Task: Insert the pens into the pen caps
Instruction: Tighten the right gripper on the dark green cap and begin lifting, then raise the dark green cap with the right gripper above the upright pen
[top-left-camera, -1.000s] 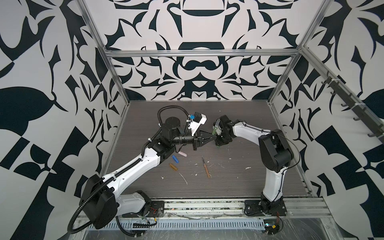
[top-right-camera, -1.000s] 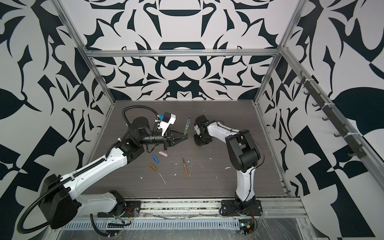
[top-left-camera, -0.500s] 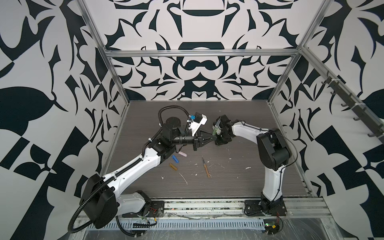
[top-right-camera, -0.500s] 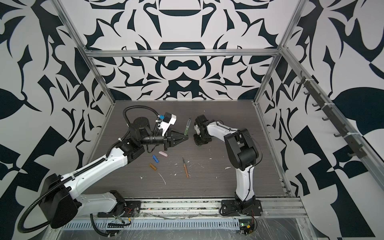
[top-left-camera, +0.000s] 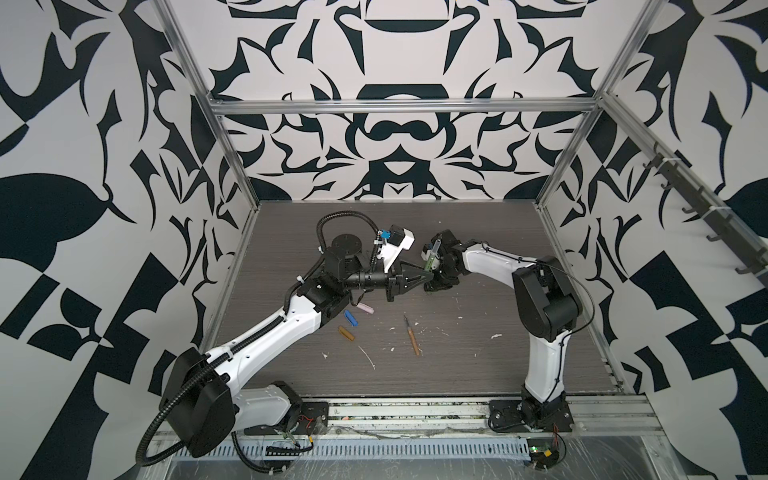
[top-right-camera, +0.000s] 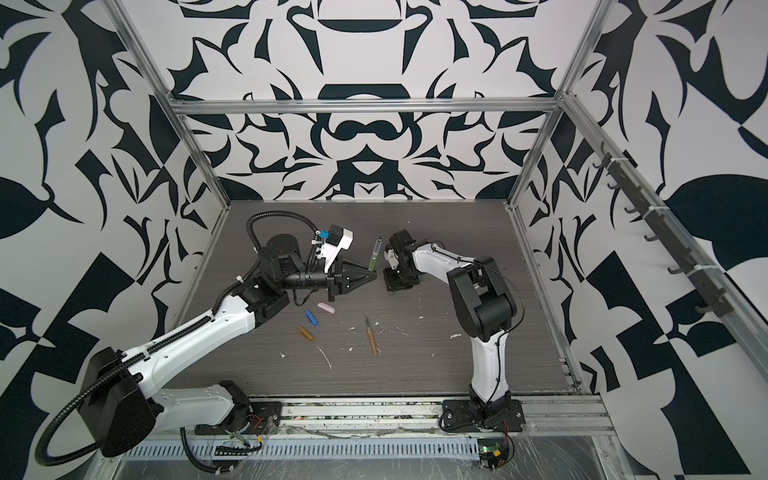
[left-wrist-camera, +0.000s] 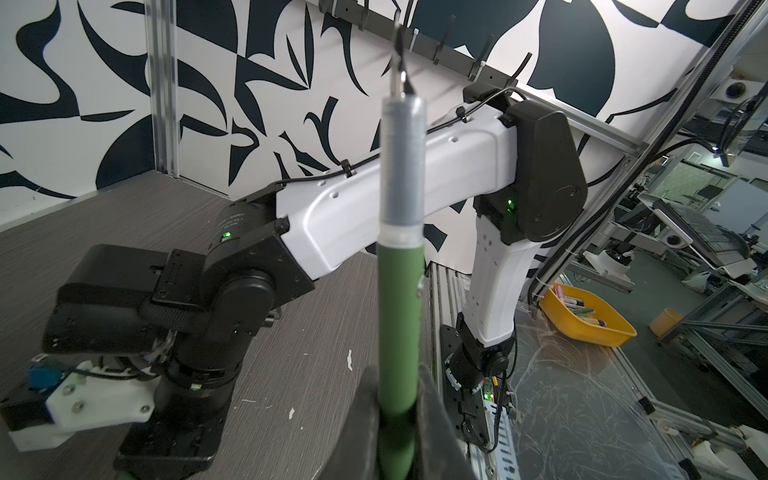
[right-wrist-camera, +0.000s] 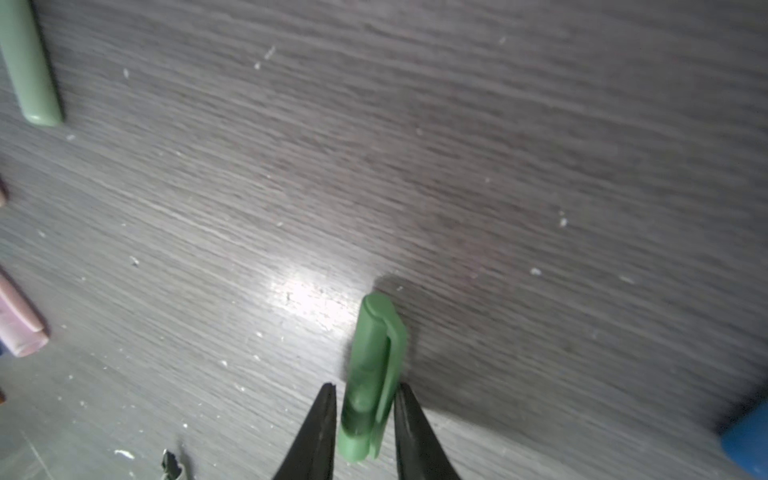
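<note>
The left gripper (left-wrist-camera: 398, 376) was clamped on the dark green pen (left-wrist-camera: 400, 299), tip up, likely to offer it for capping. The right gripper (right-wrist-camera: 365, 388) straddled the matching cap (right-wrist-camera: 376, 340) lying on the table (right-wrist-camera: 540, 166), its jaws a little apart and not yet pinching.

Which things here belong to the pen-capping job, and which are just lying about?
Job: dark green pen in left fingers; green cap between right fingers; orange-brown pen; pink cap; blue cap; orange-brown cap.
Lying about: white flecks; yellow bin; wall hooks.
</note>
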